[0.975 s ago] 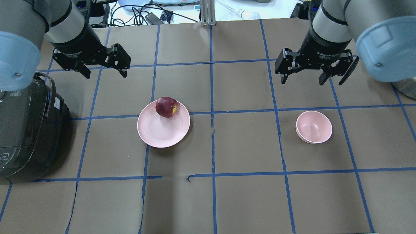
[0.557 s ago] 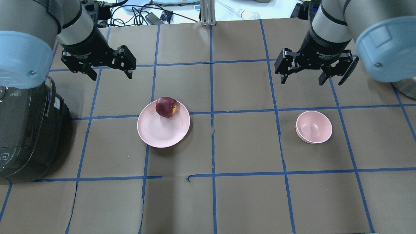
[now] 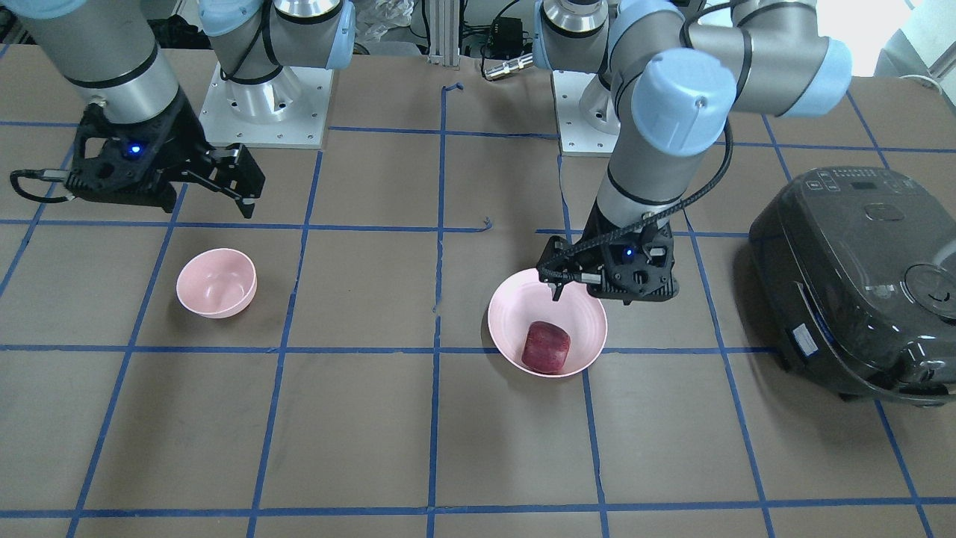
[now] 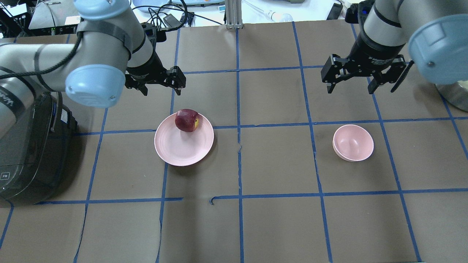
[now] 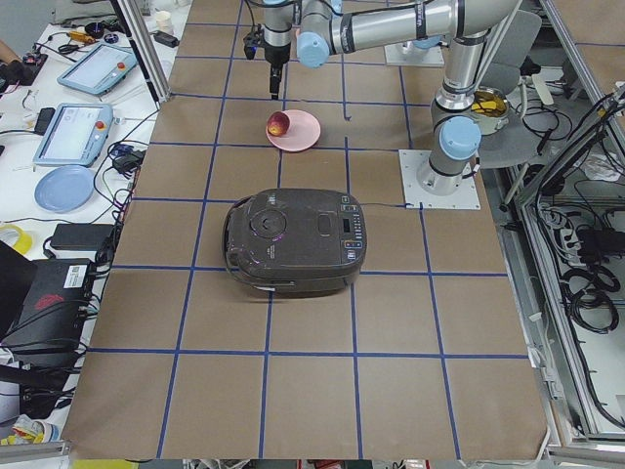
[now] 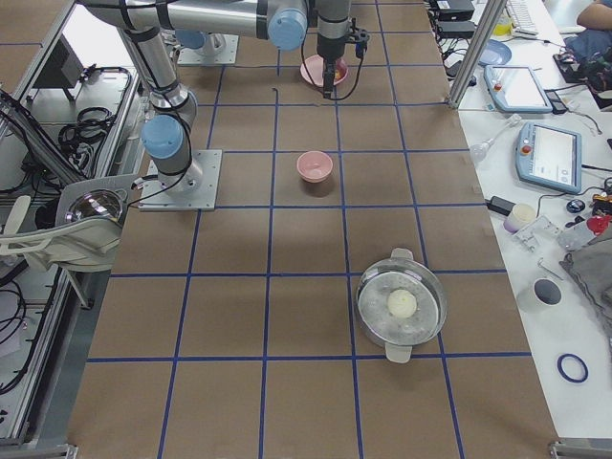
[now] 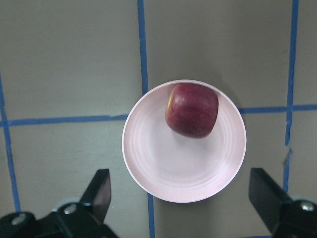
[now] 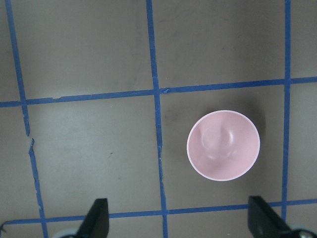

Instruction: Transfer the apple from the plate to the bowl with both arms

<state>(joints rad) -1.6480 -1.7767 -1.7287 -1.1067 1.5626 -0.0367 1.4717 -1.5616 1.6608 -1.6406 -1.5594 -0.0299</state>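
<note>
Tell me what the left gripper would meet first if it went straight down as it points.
Most likely the plate, near its robot-side rim, short of the apple at the far edge. The left gripper hangs open above it; depth is unclear.

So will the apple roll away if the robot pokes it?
Probably it would wobble more than roll: the apple looks blocky, not round. It sits near the rim of the plate, so a hard push might tip it off. Its skin looks smooth, so maybe a bit slippery.
</note>
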